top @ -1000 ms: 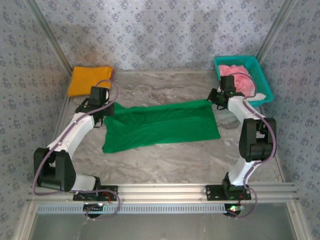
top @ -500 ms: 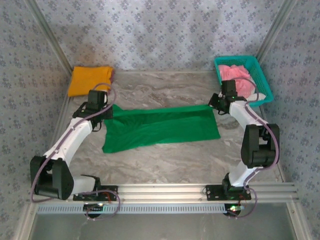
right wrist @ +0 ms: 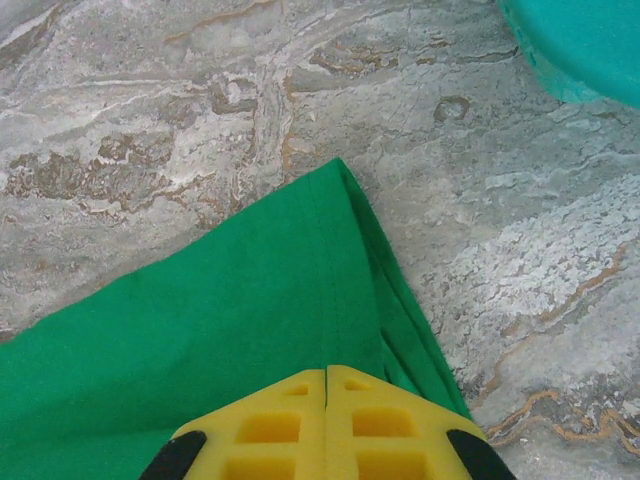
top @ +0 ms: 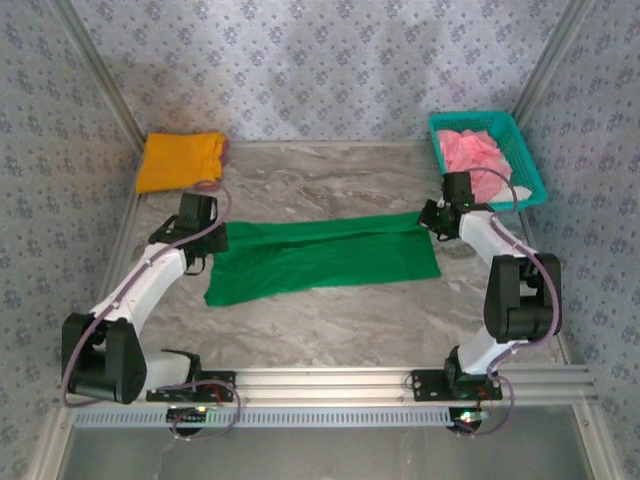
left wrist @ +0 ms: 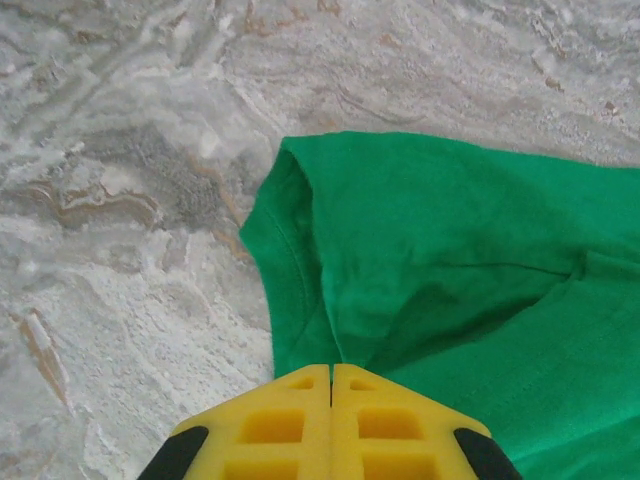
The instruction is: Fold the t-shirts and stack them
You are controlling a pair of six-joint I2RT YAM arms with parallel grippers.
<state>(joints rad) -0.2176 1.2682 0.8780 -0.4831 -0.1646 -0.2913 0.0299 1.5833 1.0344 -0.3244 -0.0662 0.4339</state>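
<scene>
On the marble counter [top: 330, 320], a green shirt [top: 320, 260] lies as a long band across the middle, pinned at its far corners by both arms. A folded orange shirt [top: 180, 160] sits in the far left corner, and a pink shirt [top: 470, 150] lies heaped in the basket [top: 530, 158] at far right.

The lengthwise fold of the green shirt appears to be in hand, with stacking not yet begun. The next move likely calls for the right arm to let go and grip again before the left arm lets go, so that the cloth does not skew.

The overhead view gives the layout and the band's ragged near-left corner. The wrist cameras add the grip. The left jaws, at the end of the left arm [top: 150, 275], are pressed together on a doubled sleeve fold. The right jaws, on the right arm [top: 500, 240], are pressed together on a hem corner just short of the basket.
</scene>
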